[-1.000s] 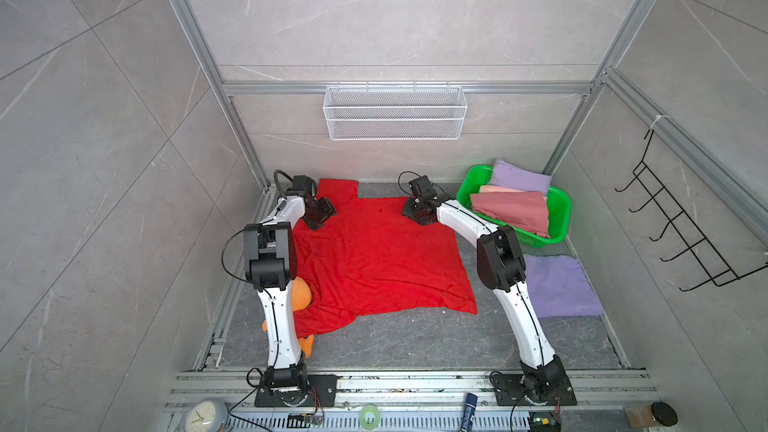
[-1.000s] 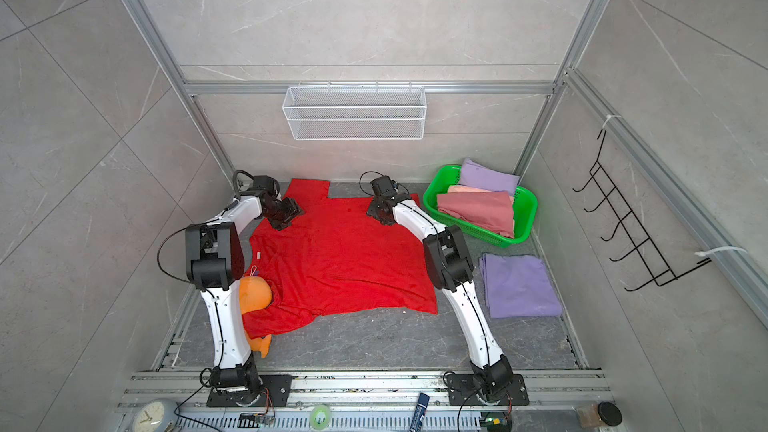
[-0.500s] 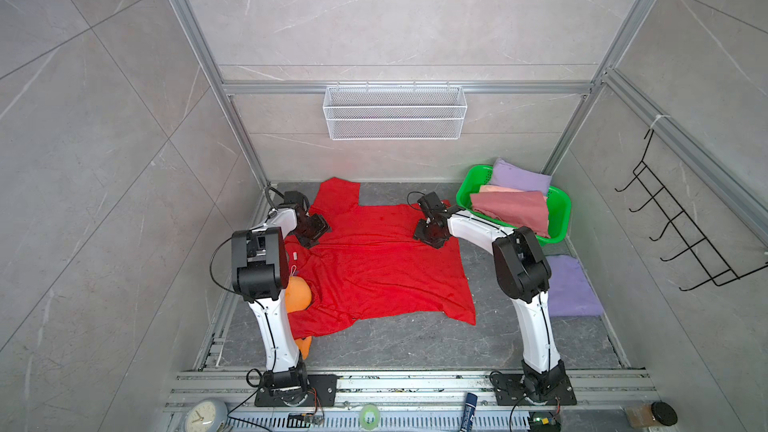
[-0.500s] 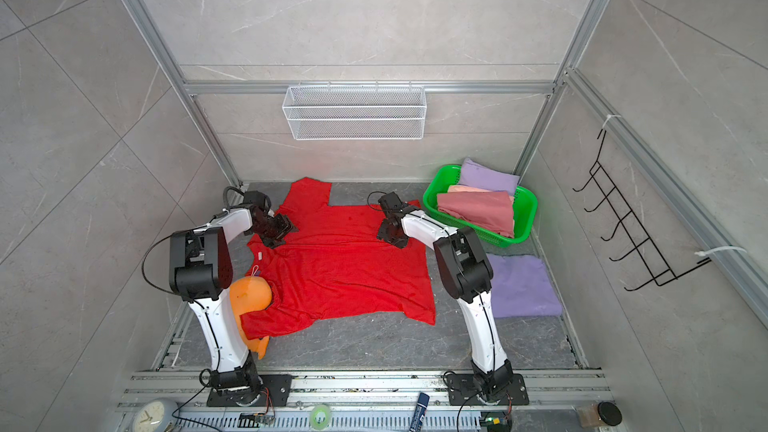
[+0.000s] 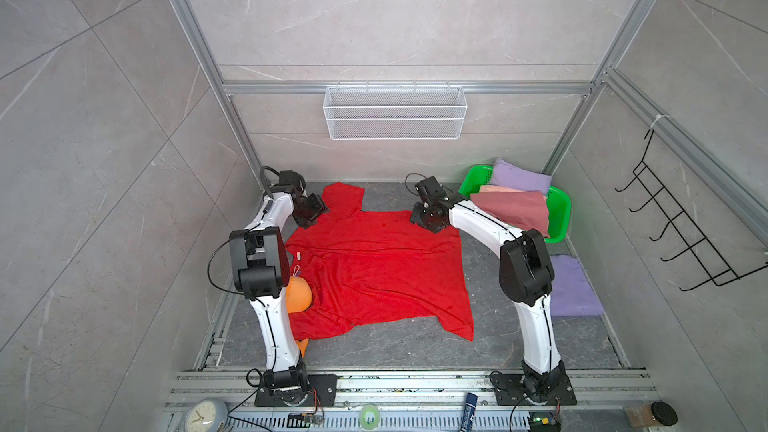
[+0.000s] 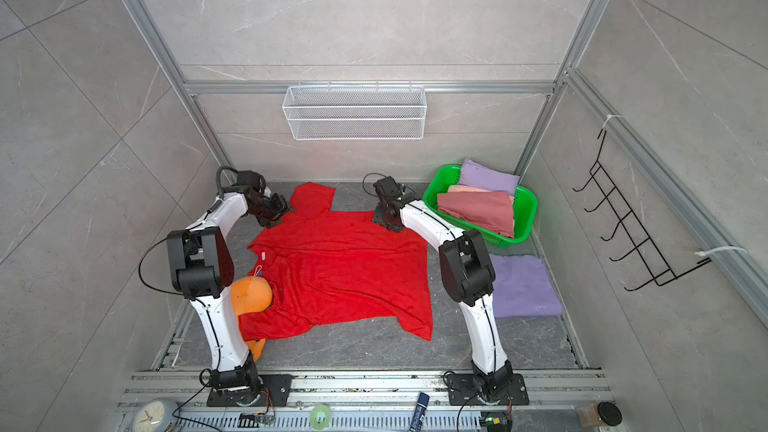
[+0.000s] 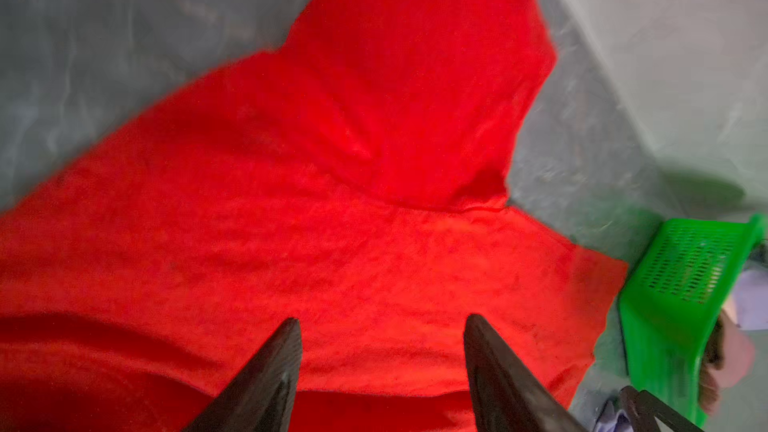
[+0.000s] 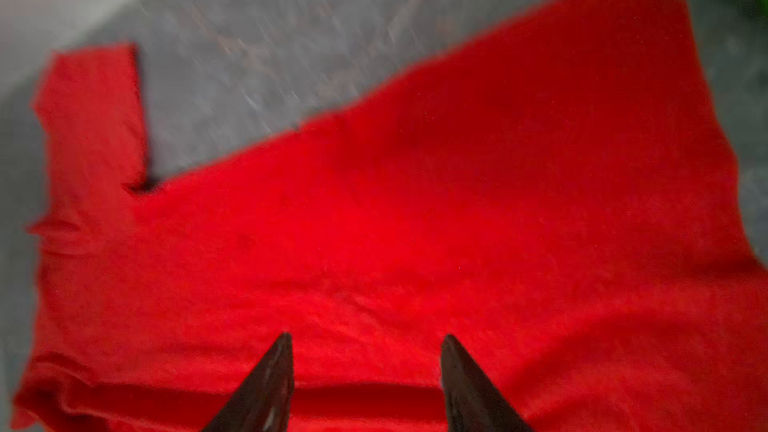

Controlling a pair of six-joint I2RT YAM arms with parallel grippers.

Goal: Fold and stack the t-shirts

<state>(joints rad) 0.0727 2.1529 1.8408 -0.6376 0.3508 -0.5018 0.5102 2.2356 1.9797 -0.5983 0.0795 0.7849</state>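
Observation:
A bright red t-shirt (image 5: 374, 276) (image 6: 340, 280) lies spread on the grey floor, one sleeve flat at the far left. My left gripper (image 5: 313, 211) (image 6: 276, 214) sits low at that sleeve's base, open, its fingertips (image 7: 291, 330) apart over red cloth (image 7: 332, 243). At the shirt's far right edge my right gripper (image 5: 428, 220) (image 6: 384, 220) is open too, over red cloth (image 8: 415, 222). A cloth ridge runs between each pair of fingers. A folded lavender t-shirt (image 5: 571, 284) (image 6: 521, 284) lies at the right. Lavender (image 5: 519, 178), peach (image 5: 494, 189) and dusty rose (image 5: 515, 207) t-shirts fill the basket.
The green mesh basket (image 5: 559, 218) (image 6: 525, 209) stands at the far right, close to my right arm. An orange plush toy (image 5: 297, 292) (image 6: 249, 295) lies partly under the shirt's near left corner, by my left arm. A white wire basket (image 5: 395, 112) and a black hook rack (image 5: 681, 234) hang on the walls.
Both grippers moved toward the front over the red shirt, then partway back to its far edge. The shirt's near right corner has slid nearer the front and a crease runs across it.

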